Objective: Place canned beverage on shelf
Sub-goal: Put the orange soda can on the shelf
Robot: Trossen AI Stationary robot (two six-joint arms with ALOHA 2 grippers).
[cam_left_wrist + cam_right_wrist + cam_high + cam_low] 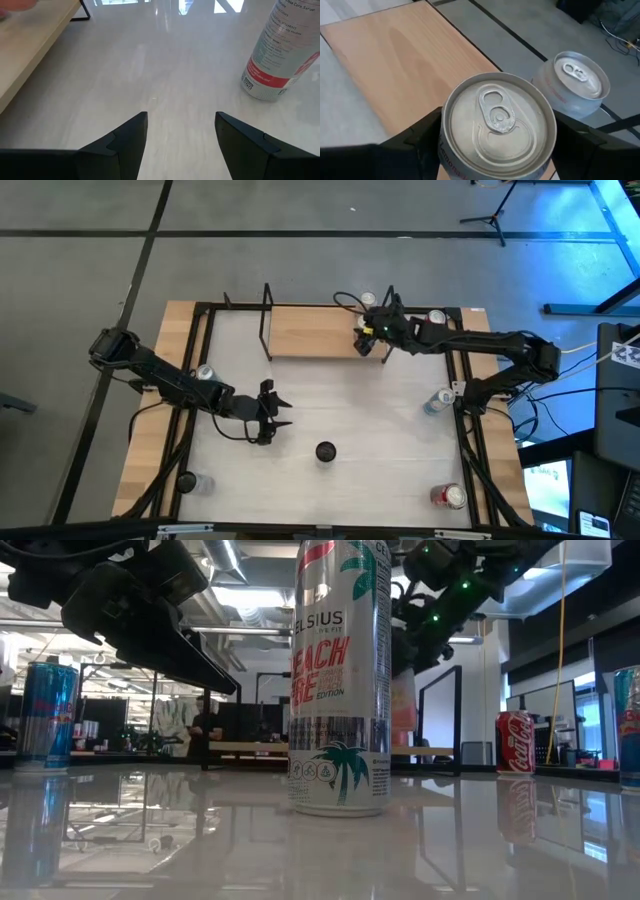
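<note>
The right gripper (495, 150) pinches a silver pull-tab can (497, 125) between its fingers, above the right end of the light-wood shelf (310, 340). A second silver can (575, 82) stands on the shelf. The left gripper (272, 412), fingers spread and empty, hovers over the white table (350, 400), well in front of the shelf.

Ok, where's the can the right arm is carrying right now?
The silver can sits between the right gripper's fingers at the right end of the shelf, at the table's far edge in the high view, beside another silver can.
</note>
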